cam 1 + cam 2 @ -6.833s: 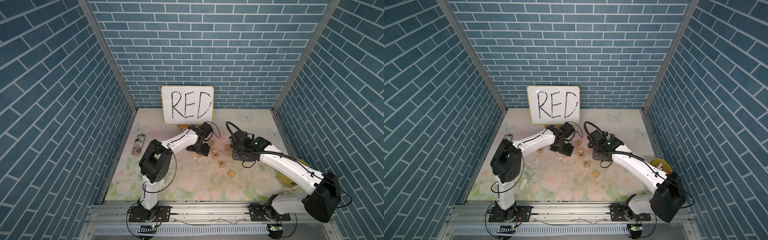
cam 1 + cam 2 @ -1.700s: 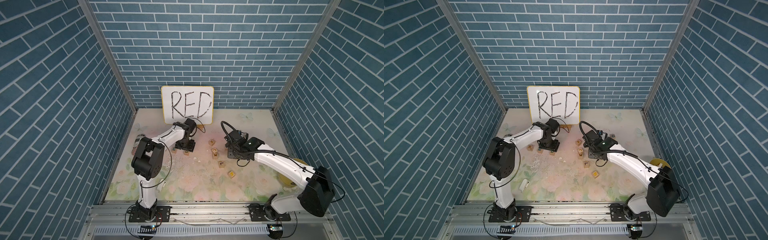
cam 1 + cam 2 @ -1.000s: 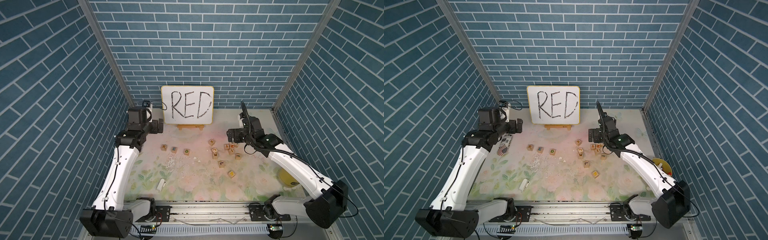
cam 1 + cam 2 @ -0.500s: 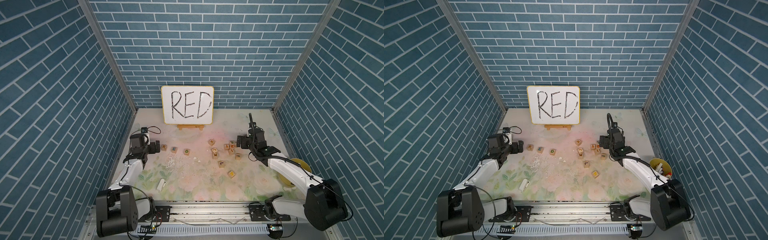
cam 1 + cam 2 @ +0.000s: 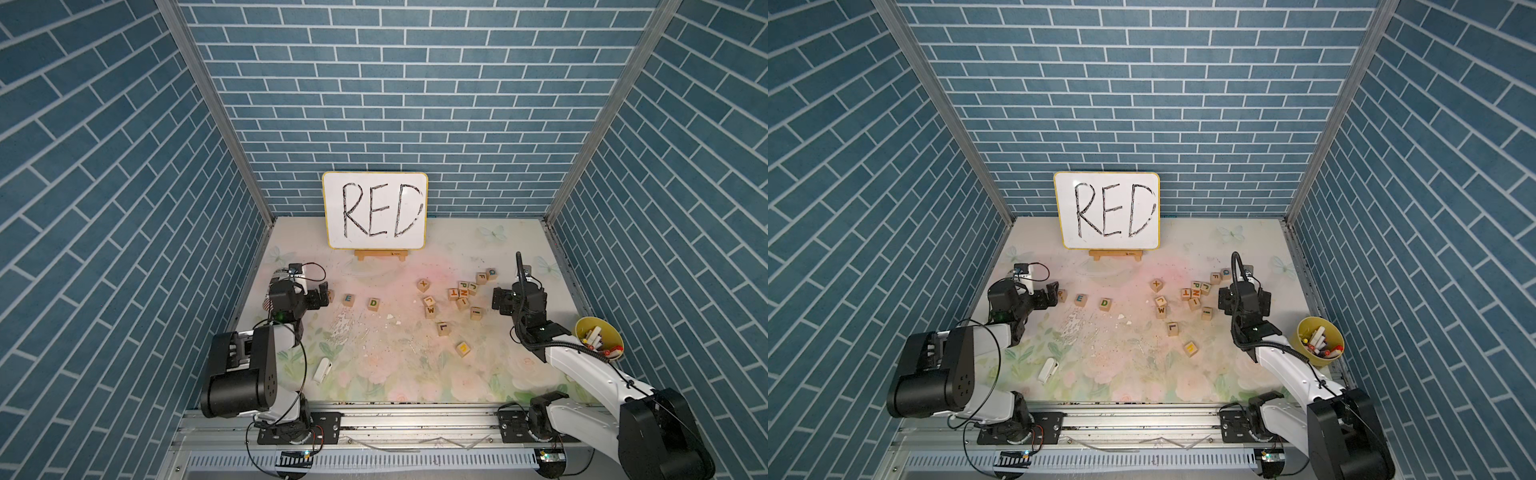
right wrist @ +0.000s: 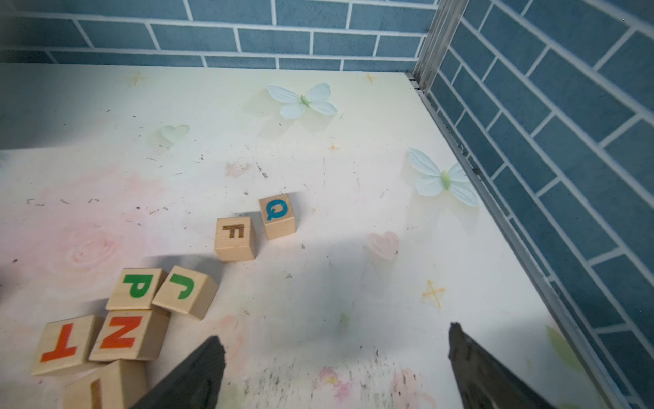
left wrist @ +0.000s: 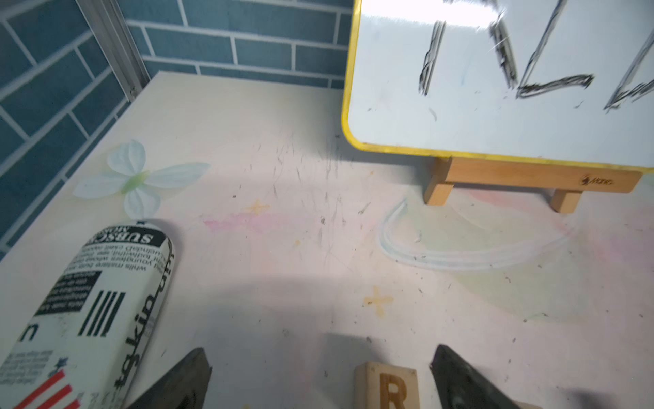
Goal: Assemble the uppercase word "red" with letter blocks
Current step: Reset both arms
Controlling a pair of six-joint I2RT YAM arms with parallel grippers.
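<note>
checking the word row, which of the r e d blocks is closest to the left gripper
The R block, at the end of the row right beside the open left gripper. The E block and the D block lie farther along the row.

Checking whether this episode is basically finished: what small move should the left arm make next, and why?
Probably draw the left gripper straight back, jaws open. The R block, E block and D block already lie in a row reading RED, and the R block sits between the open fingers, close to one; a sideways move could knock it.
</note>
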